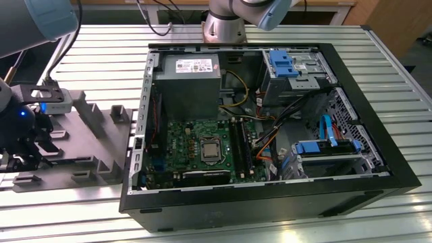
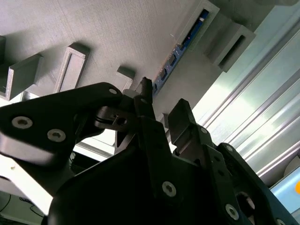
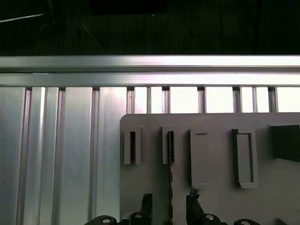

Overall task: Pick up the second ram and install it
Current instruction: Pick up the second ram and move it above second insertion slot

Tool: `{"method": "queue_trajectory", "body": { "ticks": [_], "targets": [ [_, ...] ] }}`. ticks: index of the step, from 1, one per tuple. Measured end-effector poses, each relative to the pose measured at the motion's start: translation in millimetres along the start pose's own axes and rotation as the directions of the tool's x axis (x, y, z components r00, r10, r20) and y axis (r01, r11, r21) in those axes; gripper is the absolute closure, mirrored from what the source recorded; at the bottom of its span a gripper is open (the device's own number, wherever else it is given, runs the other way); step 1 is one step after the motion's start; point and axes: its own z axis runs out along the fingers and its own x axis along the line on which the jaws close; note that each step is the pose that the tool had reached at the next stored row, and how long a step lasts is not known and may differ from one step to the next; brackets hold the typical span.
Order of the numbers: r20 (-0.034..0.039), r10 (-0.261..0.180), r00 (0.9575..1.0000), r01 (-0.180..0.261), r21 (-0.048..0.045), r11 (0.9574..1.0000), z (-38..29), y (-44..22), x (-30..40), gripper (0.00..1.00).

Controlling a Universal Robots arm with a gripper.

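First wrist view looks down on the grey tray (image 3: 220, 206), and I see the second ram (image 3: 170, 159) standing on edge in one of its slots, a thin dark strip running between the two fingers (image 3: 146, 206) of my pincer (image 3: 169, 208). The fingers are spread, one on each side of the stick, with a gap showing on either side, so the pincer is open and grips nothing. In the second wrist view the ram (image 2: 183, 49) leads edge-on towards that same gap. In the exterior view my arm (image 1: 34, 20) stretches across the counter (image 1: 74, 217) to the exterior view's left, wrist pointed down low over the tray, well apart from the open computer case (image 1: 270, 207)
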Motion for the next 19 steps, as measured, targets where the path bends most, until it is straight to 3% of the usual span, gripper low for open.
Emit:
{"method": "queue_trajectory", "body": {
  "ticks": [9,19],
  "targets": [
    [-0.0002,-0.002,1.0000,0.002,-0.0001,1.0000,0.2,0.0,0.0,0.58],
    [-0.0005,-0.002,1.0000,0.002,-0.0001,1.0000,4.7,-0.2,0.1,0.58]
  ]
}}
